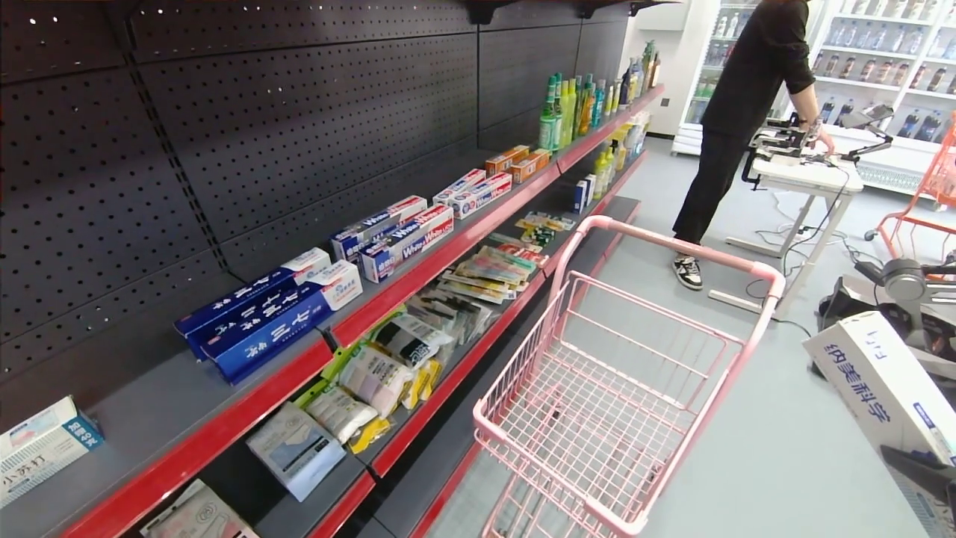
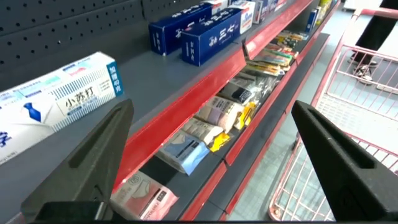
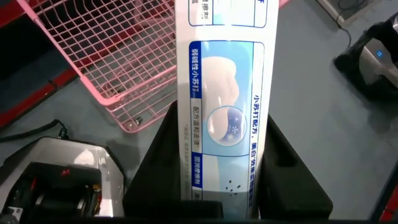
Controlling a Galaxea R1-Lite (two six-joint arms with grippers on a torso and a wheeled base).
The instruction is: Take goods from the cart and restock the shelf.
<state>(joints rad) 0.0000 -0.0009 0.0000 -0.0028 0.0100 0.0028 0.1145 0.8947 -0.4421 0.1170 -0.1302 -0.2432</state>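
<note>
My right gripper [image 1: 917,465] is at the lower right of the head view, beside the pink cart [image 1: 620,388]. It is shut on a long white and blue toothpaste box [image 1: 877,392]. In the right wrist view the same box [image 3: 224,106] runs between the two dark fingers [image 3: 155,165], to the right of the cart's corner [image 3: 118,68]. My left gripper [image 2: 208,180] is open with nothing in it, hanging over the red shelf edge [image 2: 180,106]. A similar white box [image 2: 59,96] lies on the shelf close by. Blue toothpaste boxes [image 1: 265,314] lie farther along the shelf [image 1: 149,407].
Lower shelves hold packets [image 1: 373,373] and toothbrushes [image 1: 485,269]. Bottles [image 1: 567,108] stand at the shelf's far end. A person [image 1: 747,97] stands at a white table [image 1: 810,175] behind the cart, with cables on the floor. An orange cart [image 1: 930,202] is at the far right.
</note>
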